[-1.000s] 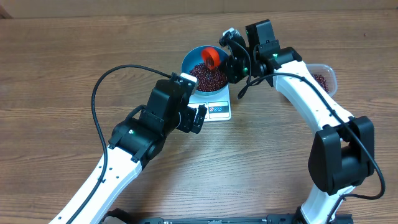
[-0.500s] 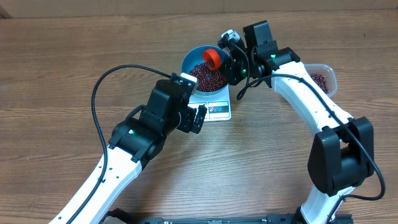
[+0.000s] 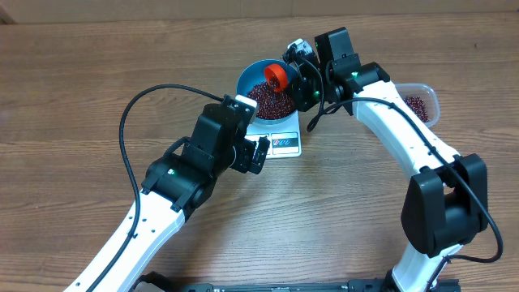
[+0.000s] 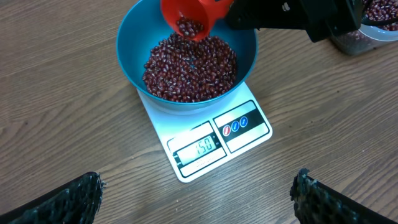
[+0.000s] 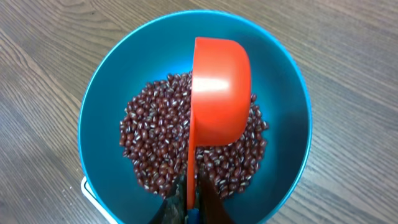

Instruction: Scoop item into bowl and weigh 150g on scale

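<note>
At the table's centre, the blue bowl (image 4: 127, 43) sits on the white scale (image 4: 258, 127), whose display reads 150. Dark red-brown beans (image 4: 189, 68) lie heaped inside the bowl. The right gripper (image 5: 189, 208), jaws closed tight on the handle, holds the red-orange scoop (image 5: 221, 93) tipped over the bowl, a few beans in its cup. The left gripper (image 3: 256, 154) hangs near the scale's display edge, jaws spread fully, holding nothing. A clear tub (image 3: 422, 101) with beans stands beside the right arm.

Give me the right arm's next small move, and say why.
Probably level the scoop and draw it away from the bowl: the display on the scale seems to read 150, and beans left in the tilted scoop could spill and overshoot.
</note>
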`<state>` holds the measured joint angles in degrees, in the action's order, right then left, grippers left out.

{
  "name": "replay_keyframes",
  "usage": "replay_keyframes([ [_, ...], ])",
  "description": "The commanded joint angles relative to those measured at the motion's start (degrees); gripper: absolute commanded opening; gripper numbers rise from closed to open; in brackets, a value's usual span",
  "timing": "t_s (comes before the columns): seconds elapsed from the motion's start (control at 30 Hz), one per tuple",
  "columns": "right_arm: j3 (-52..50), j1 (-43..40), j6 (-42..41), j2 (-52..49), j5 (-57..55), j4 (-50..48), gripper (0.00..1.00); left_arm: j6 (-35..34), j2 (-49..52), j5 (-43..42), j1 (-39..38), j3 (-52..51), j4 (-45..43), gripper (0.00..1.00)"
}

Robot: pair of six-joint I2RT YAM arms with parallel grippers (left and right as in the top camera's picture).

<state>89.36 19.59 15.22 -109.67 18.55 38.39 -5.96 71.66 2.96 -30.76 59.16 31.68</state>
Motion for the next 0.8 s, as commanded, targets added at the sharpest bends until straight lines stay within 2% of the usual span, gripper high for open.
replay_keyframes([
  [0.0,1.4,0.3,-0.2,2.4,-0.5,-0.2,0.04,0.7,0.2,-0.7,0.0,0.0,-0.2,0.99],
  [0.6,1.4,0.3,-0.3,2.4,-0.2,0.1,0.04,0.7,0.2,-0.7,0.0,0.0,-0.2,1.0],
  [0.77,1.4,-0.5,-5.4,2.4,8.2,1.4,0.04,0.7,0.2,-0.7,0.0,0.0,-0.2,1.0],
])
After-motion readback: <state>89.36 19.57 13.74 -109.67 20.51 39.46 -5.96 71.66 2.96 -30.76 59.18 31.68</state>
